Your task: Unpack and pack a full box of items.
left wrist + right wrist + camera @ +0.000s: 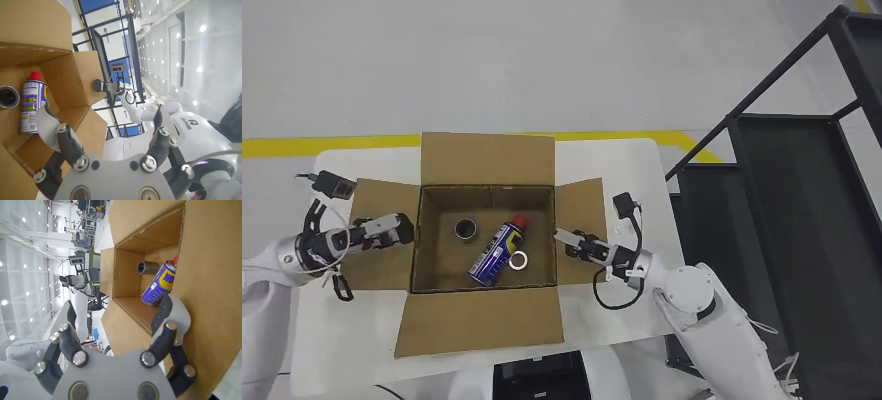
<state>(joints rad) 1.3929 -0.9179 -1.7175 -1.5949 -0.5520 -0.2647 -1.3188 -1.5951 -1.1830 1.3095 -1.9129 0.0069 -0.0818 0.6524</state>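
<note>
The cardboard box [487, 160] sits open on the white table [612, 170], its four flaps folded out flat. Either side of it, the two arms come in low from the table's edges, forearms roughly level, aimed at each other across the box.

The left pincer [407, 230] [102, 113] hangs over the left flap, its fingers spread wide with nothing between them. The right pincer [564, 238] [119, 304] hangs over the right flap, close to the box's rim, and is likewise spread and holding nothing.

Down on the box floor, between the two pincers and touching neither, the spray can [497, 250] [33, 102] [158, 285] lies on its side. Its long axis runs diagonally, with the base toward the near left and the red cap toward the far right. A small metal ring [519, 262] lies flat just beside the can's lower body, on the right arm's side. Further in, toward the left wall, a short metal cylinder [464, 229] [8, 96] [148, 267] stands upright, bore facing up, near the can but apart from it.

Beyond the table, a yellow line [322, 146] crosses the floor.
</note>
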